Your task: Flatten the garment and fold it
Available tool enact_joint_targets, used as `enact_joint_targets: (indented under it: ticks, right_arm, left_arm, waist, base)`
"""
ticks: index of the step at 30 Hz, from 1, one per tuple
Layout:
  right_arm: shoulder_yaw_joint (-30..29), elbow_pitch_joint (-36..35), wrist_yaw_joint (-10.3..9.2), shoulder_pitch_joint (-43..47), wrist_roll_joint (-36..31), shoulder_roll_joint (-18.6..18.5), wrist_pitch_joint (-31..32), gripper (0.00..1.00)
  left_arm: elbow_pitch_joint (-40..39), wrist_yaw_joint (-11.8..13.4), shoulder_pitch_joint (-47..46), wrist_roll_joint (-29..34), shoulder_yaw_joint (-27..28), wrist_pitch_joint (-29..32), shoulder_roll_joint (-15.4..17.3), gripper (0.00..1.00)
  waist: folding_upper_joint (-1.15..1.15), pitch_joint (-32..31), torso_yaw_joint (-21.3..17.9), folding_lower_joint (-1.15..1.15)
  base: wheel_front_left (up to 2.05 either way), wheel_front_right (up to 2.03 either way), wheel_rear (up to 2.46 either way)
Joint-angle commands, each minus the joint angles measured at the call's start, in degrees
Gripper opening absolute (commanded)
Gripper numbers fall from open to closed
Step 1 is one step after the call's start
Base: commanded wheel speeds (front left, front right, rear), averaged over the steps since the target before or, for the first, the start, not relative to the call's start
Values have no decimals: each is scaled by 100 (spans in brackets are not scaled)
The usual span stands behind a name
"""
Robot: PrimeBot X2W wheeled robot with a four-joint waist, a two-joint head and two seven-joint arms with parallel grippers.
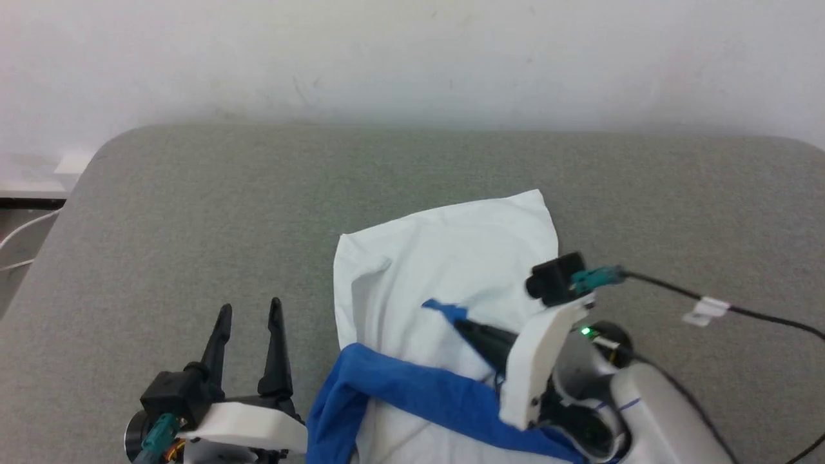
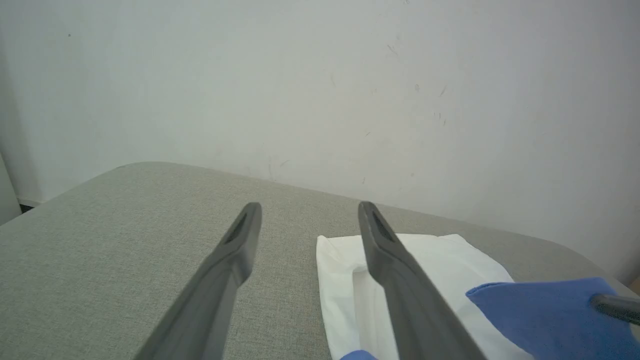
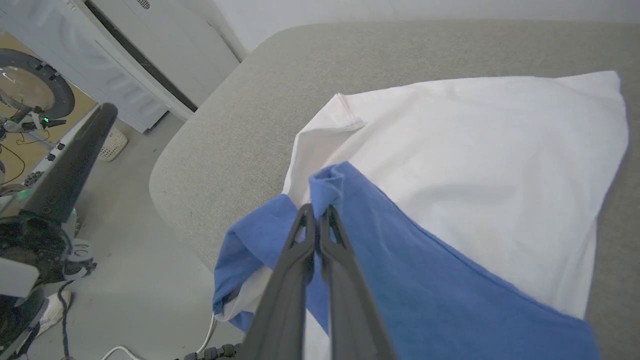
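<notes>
Right wrist view puts the right gripper (image 3: 316, 212) mid-frame, its two dark fingers pressed together on a bunched tip of the blue sleeve (image 3: 400, 260), which peaks just above the pinch. The garment (image 3: 475, 150) lies crumpled on the grey padded table (image 3: 400, 45). Its white body spreads toward the upper right of that frame and blue cloth crosses the lower half. A blue fold hangs over the table's rounded edge at lower left.

In the head view the shirt sits at lower centre. The left gripper (image 1: 250, 309) is at lower left, just beside the shirt's blue edge, with its fingers spread wide, holding nothing and clear of the cloth.

The step in hand looks like drawing the sleeve out so the shirt can be spread flat. No fold is made yet, so the task seems to be at an early stage.

The pinch holds only a small bite of thin cloth, so the pull is best kept slow and low. It should run along the sleeve's length rather than upward, or the cloth may slip free or the whole shirt may drag. The overhanging fold adds a risk of the shirt sliding off the edge, so carrying the cloth toward the top of the head view, deeper onto the table, would be safer. The free left gripper could press the near blue edge down as an anchor. I cannot tell whether the fingers caught one layer or several.
</notes>
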Motion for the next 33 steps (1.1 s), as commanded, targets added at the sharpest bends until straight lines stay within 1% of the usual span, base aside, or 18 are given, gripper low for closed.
enact_joint_targets:
  ticks: [1,2,3,7,9,12,16,17,18,19,22,27,30,33]
  right_arm:
    - [280,175,-4,20,145,47,-119,0]
    - [280,175,-4,20,145,47,-119,0]
    - [443,264,-4,-5,185,57,-197,0]
    - [1225,599,-4,-105,521,67,-479,0]
    - [1631,709,-4,-126,819,68,-564,0]
    - [2014,1043,-4,-247,792,68,-821,0]
    - [2211,1673,-4,-472,554,69,-1423,0]
    - [2278,1782,-4,-506,614,69,-1547,39]
    - [2370,1893,-4,-548,663,69,-1638,89]
    - [2473,1998,-4,-602,691,69,-1715,100]
    - [2748,2090,-4,-736,867,69,-2040,100]
    - [3109,1894,-4,-938,1036,69,-2661,100]
    - [3129,1746,-4,-1023,972,39,-3052,100]
    - [2980,1530,-4,-1037,876,-101,-3430,100]
  left_arm:
    - [47,-48,2,9,-15,-26,6,100]
    - [47,-48,2,9,-15,-26,6,100]
    - [64,-53,-21,2,-20,-26,6,100]
    - [113,-62,-128,-32,-56,-26,2,100]
    - [133,-65,-182,-50,-71,-26,0,100]
    - [161,-57,-249,-73,-85,-26,-4,100]
    - [195,-48,-302,-90,-117,-26,-7,100]
    - [201,-45,-317,-92,-123,-26,-8,100]
    - [211,-44,-328,-96,-130,-26,-9,100]
    - [221,-40,-335,-97,-136,-26,-9,100]
    - [234,-25,-342,-101,-134,-26,-11,100]
    - [250,-4,-312,-100,-95,-26,-12,100]
    - [265,14,-268,-95,-58,-26,-12,100]
    - [281,34,-218,-89,-27,-26,-13,100]
  waist:
    - [0,55,150,1]
    - [0,55,150,1]
    - [0,91,191,1]
    - [0,266,333,1]
    - [0,354,382,1]
    - [0,459,401,1]
    - [0,544,371,1]
    - [0,557,360,1]
    - [0,563,349,1]
    - [0,567,336,1]
    - [0,570,284,1]
    - [0,495,183,1]
    - [0,403,107,1]
    - [0,304,39,1]
  base:
    - [0,0,0]
    - [0,0,0]
    - [0,0,0]
    - [0,0,0]
    - [0,0,0]
    - [0,0,0]
    - [0,0,0]
    - [0,0,0]
    - [0,0,0]
    - [0,0,0]
    - [0,0,0]
    - [0,0,0]
    - [0,0,0]
    - [0,0,0]
